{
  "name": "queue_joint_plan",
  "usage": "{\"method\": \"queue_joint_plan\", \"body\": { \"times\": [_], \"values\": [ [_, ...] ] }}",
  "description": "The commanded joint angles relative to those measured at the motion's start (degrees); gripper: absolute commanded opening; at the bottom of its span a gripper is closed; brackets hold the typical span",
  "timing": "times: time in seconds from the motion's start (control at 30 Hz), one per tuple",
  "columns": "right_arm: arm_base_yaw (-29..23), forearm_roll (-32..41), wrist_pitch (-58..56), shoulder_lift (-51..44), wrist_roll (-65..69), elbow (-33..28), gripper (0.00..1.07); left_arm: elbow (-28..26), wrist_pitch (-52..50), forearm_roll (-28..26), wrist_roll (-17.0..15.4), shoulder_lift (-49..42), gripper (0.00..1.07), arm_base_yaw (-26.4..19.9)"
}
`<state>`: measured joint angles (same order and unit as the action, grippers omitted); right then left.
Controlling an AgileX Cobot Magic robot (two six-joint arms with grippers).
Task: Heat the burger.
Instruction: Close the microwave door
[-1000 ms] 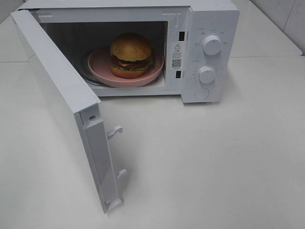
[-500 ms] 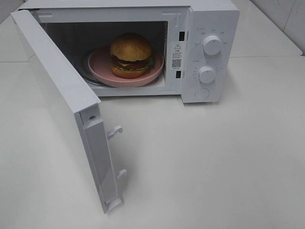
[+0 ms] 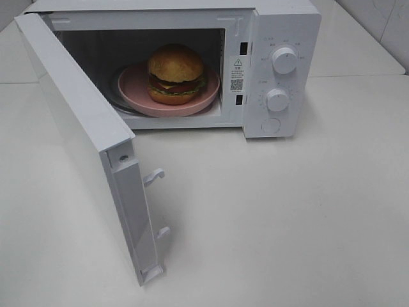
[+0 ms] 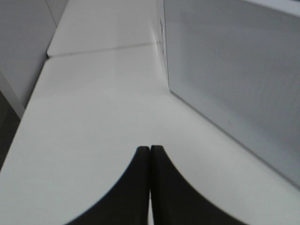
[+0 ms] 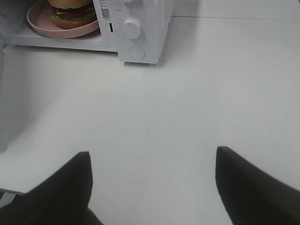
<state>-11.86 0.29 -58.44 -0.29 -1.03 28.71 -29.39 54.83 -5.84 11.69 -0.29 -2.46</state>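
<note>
The left claw is pressed fully together, its fingers touching and gripping nothing. It sits high over the white surface, just beside the grey door of the microwave. The right claw is spread wide and empty above the surface, well apart from the microwave's front. Inside the cavity the burger sits upright on a pink plate. The door stands swung wide open on the left side.
</note>
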Motion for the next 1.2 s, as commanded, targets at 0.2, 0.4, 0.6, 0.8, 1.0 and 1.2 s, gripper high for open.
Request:
{"method": "queue_joint_plan", "body": {
  "times": [0.2, 0.4, 0.6, 0.8, 1.0, 1.2],
  "values": [
    [0.23, 0.46, 0.92, -1.55, -0.63, -0.11, 0.70, 2.69, -19.65, -0.92, 0.23, 3.90, 0.00, 0.06],
    [0.23, 0.46, 0.92, -1.55, -0.63, -0.11, 0.70, 2.98, -25.50, -1.32, 3.27, 12.09, 0.00, 0.06],
    [0.23, 0.46, 0.92, -1.55, -0.63, -0.11, 0.70, 2.98, -35.35, -3.04, 7.56, 23.38, 0.00, 0.06],
    [0.23, 0.46, 0.92, -1.55, -0.63, -0.11, 0.70, 2.98, -47.90, -6.30, 8.08, 36.73, 0.00, 0.06],
    [0.23, 0.46, 0.92, -1.55, -0.63, -0.11, 0.70, 2.92, -57.58, -6.76, 8.08, 47.50, 0.00, 0.06],
    [0.23, 0.46, 0.92, -1.55, -0.63, -0.11, 0.70, 2.92, -63.08, -6.76, 7.62, 52.25, 0.00, 0.46]
  ]
}}
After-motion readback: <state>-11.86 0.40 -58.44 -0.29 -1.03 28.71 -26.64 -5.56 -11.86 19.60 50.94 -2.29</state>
